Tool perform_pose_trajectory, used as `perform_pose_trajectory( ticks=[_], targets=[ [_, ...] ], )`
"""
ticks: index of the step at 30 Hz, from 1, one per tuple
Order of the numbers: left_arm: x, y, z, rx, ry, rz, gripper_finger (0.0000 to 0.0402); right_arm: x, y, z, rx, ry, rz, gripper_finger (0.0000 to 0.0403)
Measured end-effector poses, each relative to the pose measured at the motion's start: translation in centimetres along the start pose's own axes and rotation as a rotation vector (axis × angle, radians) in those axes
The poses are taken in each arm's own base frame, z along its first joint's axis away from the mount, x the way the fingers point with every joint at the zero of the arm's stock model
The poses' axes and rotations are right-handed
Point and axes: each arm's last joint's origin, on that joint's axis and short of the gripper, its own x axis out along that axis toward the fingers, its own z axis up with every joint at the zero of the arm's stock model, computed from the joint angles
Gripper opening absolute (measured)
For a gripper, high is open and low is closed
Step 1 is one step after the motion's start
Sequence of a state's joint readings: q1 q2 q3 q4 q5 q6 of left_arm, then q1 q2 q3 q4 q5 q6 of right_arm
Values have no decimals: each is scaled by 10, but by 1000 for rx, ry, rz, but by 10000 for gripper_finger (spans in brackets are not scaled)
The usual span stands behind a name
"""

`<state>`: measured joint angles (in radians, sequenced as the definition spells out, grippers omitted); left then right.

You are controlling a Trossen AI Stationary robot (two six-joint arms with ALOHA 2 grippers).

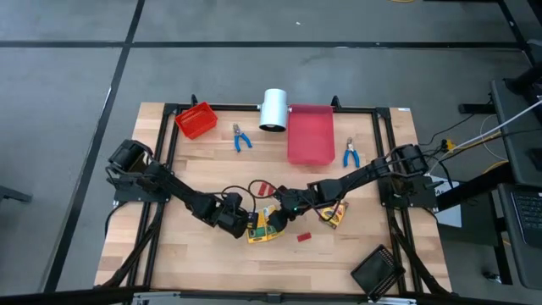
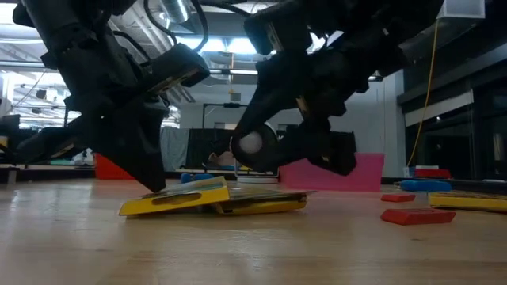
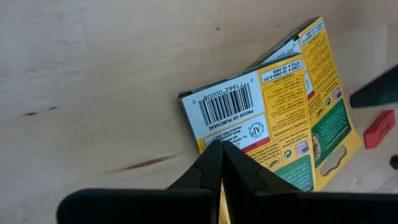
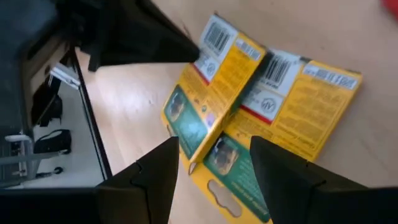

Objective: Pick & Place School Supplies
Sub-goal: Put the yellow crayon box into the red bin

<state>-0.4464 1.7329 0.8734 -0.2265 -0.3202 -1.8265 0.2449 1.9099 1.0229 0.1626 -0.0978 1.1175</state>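
Boxes, two of them, lie overlapped near the table's front middle: upper box (image 4: 211, 93) tilted across lower box (image 4: 292, 118), both yellow with green print and barcodes showing; in the low view the upper box's one edge rests on the wood and its other edge is raised on the lower one; left gripper (image 3: 221, 163) has its fingers pressed together into a point, tip down at the upper box's near edge, nothing between them; whether the tip touches the card I cannot tell; right gripper (image 4: 214, 171) stands wide, one finger each side above the overlapped pair, not clamped on either; third box (image 1: 333, 213) lies apart to the right under the right arm; red block (image 1: 304, 238) sits just right of the pair, another block (image 1: 262, 187) lies behind them; two pliers (image 1: 241, 138) (image 1: 351, 153) rest at the back, either side of the pink bin (image 1: 310, 133); white cylinder (image 1: 273, 110) and small red bin (image 1: 196, 120) sit farther left; black tray (image 1: 378, 271) sits at the front right corner.
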Motion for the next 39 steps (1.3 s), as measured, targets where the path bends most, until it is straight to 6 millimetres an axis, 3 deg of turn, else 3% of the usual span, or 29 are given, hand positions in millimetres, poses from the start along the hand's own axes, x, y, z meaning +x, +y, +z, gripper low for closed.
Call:
perform_pose_trajectory(
  ticks=[19, 26, 32, 36, 39],
  targets=[
    [1, 0, 1, -2, -4, 5, 2, 14, -10, 9, 22, 21, -23, 204],
    [1, 0, 2, 10, -10, 5, 2, 47, 10, 19, -55, 106, -45, 204],
    [0, 2, 0, 24, -25, 4, 2, 51, 16, 23, -97, 129, -69, 203],
    [0, 2, -1, 22, -28, 1, 2, 49, 17, 24, -100, 108, -78, 178],
    [0, 2, -1, 20, -28, -1, 2, 49, 17, 24, -102, 108, -77, 133]
  ],
)
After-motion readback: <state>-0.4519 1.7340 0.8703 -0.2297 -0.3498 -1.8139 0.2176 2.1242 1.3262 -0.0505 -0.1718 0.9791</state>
